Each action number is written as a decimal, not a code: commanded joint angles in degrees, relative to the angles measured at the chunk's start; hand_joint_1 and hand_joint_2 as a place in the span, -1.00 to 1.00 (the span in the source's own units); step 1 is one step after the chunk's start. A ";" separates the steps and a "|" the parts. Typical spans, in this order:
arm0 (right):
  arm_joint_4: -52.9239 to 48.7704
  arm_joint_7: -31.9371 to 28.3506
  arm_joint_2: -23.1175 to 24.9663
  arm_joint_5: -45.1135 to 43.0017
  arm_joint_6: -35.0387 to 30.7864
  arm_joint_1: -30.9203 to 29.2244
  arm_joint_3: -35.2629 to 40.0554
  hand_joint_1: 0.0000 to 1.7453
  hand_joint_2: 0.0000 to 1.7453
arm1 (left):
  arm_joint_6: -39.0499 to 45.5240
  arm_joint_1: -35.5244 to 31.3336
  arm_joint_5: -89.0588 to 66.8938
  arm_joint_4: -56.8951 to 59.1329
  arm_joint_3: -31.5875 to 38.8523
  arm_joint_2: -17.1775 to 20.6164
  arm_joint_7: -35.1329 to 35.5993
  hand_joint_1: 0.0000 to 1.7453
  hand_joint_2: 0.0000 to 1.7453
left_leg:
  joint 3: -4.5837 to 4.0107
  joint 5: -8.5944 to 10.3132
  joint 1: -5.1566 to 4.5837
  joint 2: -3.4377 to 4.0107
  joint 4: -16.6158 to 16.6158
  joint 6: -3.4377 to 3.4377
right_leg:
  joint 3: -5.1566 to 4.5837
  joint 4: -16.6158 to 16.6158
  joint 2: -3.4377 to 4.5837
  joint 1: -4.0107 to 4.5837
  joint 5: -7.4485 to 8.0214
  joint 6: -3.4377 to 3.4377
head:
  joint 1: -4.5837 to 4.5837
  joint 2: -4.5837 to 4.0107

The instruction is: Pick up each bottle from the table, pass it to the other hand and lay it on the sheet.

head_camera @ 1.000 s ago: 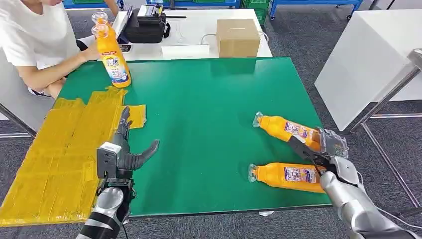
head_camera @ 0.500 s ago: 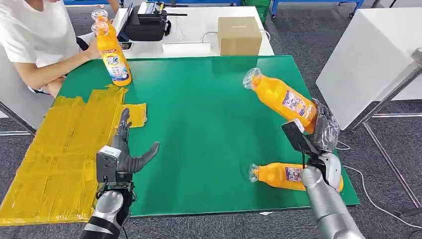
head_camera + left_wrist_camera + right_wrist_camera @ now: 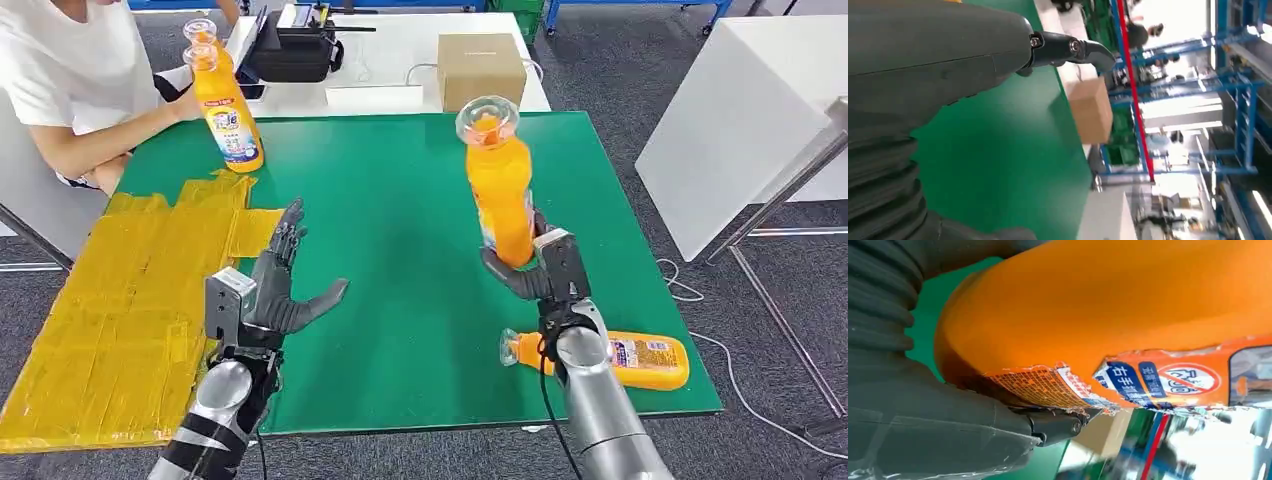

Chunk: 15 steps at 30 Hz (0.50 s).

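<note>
Head view: green tabletop (image 3: 400, 230), yellow sheet (image 3: 130, 300) on its left. Right hand (image 3: 535, 270) grips an upright orange bottle (image 3: 498, 190) by its base; label's Chinese print is large enough to read in the right wrist view. Left hand (image 3: 275, 295) spread, holding nothing.

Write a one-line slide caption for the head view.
Right hand holds a bottle upright above the green table; left hand waits open.

silver arms (image 3: 600, 410) — dark grey hand (image 3: 275, 295), ribbed cover.
</note>
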 commanded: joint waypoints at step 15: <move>15.73 -0.28 6.68 3.11 -2.33 -7.31 17.69 1.00 1.00 | -2.39 -6.36 2.54 1.61 -7.98 2.48 2.21 -1.00 1.00 | 0.14 -0.11 0.12 0.21 -0.01 -0.18 | 0.09 -0.06 0.13 0.13 -0.03 -0.12 | 0.02 0.00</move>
